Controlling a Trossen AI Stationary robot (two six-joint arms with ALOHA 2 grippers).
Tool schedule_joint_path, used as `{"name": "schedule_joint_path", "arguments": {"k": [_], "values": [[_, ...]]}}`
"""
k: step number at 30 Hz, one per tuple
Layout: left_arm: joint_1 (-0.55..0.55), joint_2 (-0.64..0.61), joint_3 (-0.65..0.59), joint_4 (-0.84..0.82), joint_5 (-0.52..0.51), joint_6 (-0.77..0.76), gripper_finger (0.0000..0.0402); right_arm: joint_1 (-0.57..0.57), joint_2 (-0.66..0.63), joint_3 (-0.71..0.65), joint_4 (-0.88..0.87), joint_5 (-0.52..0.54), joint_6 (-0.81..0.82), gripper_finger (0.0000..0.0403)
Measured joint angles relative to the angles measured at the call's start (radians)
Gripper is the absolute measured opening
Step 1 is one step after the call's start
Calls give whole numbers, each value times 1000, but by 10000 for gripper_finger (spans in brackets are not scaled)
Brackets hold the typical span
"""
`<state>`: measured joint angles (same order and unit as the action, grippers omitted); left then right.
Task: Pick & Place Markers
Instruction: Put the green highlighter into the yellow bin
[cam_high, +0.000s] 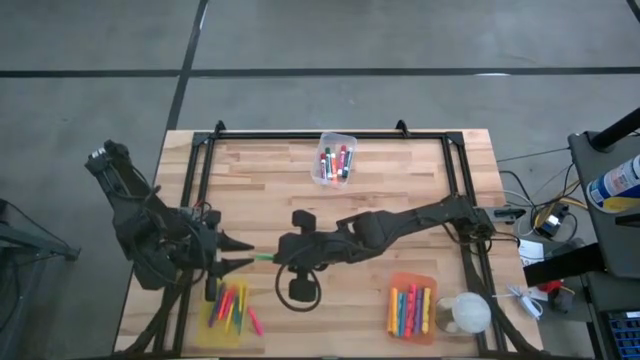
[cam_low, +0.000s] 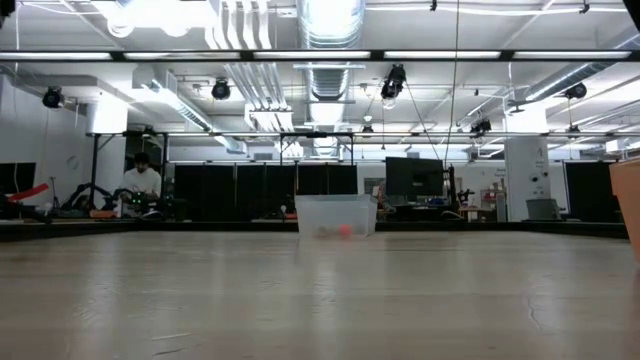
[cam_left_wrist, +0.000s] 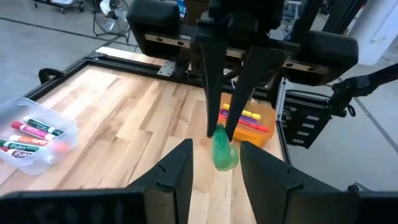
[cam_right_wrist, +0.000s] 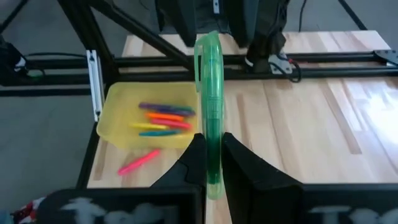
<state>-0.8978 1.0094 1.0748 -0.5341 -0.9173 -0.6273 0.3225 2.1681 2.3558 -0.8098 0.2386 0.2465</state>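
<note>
Right wrist view, green marker (cam_right_wrist: 209, 106) clamped in right claw (cam_right_wrist: 211, 155), tip between left claw (cam_left_wrist: 214, 163) fingers

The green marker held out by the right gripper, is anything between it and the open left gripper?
Nothing visible. The slim green plastic marker sits pinched in the right gripper, pointing at the open left gripper, with only bare wooden table beneath the gap.
</note>
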Motion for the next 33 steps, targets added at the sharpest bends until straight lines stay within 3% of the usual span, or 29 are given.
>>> {"name": "schedule_joint_path", "arguments": {"k": [21,33], "values": [[12,16,0,56,21,-59,126,-8,0,0,69,-5,-14,20],[16,15,0,61,33,-88,53,-8,0,0,85,-7,-12,20]]}}
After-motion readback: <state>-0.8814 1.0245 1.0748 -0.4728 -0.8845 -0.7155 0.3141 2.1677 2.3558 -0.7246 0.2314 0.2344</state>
